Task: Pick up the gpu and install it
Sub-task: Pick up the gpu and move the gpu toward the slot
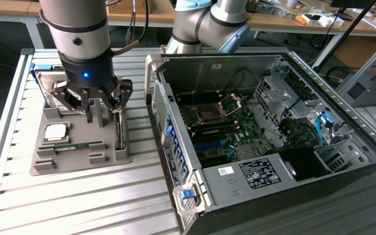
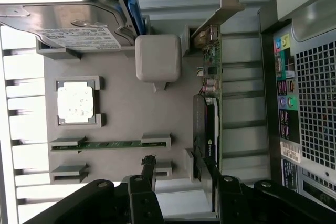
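The gpu (image 2: 207, 114) stands on its edge in a slot of the grey tray (image 2: 126, 108), a thin dark card with a silver bracket (image 2: 223, 9) at one end. In the exterior view the gpu (image 1: 118, 133) is on the side of the tray (image 1: 77, 164) nearest the computer case. My gripper (image 1: 103, 115) hangs low over the tray, open and holding nothing. In the wrist view the gripper (image 2: 178, 169) has one fingertip (image 2: 149, 163) over bare tray and the other finger over the card's dark end.
On the tray also sit a silver hard drive (image 2: 68, 22), a processor (image 2: 76, 100) and a green memory stick (image 2: 110, 144). The open computer case (image 1: 344, 112) with its motherboard (image 1: 221, 132) stands at the exterior view's right, close beside the tray.
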Action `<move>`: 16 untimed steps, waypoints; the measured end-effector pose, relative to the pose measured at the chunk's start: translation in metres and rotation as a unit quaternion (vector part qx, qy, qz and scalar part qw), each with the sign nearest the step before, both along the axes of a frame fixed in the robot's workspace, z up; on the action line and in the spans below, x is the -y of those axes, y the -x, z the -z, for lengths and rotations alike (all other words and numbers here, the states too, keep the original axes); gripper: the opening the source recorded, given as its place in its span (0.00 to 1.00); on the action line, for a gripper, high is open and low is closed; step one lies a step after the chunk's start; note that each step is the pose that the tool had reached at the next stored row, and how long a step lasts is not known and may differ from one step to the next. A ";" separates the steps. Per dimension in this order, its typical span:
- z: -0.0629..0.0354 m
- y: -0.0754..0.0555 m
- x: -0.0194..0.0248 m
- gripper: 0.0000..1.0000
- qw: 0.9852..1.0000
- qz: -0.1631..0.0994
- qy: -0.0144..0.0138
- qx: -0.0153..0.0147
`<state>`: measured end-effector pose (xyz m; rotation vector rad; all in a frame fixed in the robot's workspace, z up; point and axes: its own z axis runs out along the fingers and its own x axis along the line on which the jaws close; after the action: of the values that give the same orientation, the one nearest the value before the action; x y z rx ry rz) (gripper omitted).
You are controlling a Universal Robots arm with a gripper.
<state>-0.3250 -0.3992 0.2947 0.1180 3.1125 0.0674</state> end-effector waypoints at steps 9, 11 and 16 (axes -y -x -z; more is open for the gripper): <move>0.0029 0.000 0.0000 0.48 1.000 0.000 0.000 0.000; 0.0035 0.000 0.0000 0.48 1.000 0.000 0.000 0.000; 0.0049 -0.001 0.0000 0.48 1.000 0.000 0.000 0.000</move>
<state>-0.3245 -0.3992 0.2898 0.1180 3.1125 0.0675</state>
